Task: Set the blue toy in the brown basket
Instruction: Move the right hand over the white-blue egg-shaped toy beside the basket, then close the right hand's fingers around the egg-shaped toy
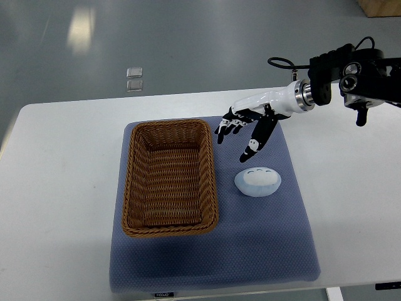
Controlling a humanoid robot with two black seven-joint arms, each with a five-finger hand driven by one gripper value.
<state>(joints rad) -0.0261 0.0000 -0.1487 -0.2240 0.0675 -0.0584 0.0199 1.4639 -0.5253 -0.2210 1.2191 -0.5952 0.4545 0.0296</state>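
Observation:
The blue toy (257,181), a pale blue rounded plush with a small face, lies on the blue mat (263,244) just right of the brown wicker basket (170,177). The basket is rectangular and holds nothing. My right hand (241,128) comes in from the right edge and hovers above the mat's far right part, a little beyond the toy. Its fingers are spread and hold nothing. The thumb (252,148) points down toward the toy but stays apart from it. The left arm is out of view.
The mat lies on a white table (62,188). Two small clear square items (134,78) lie on the grey floor beyond the table's far edge. A wooden box corner (380,6) shows at the top right.

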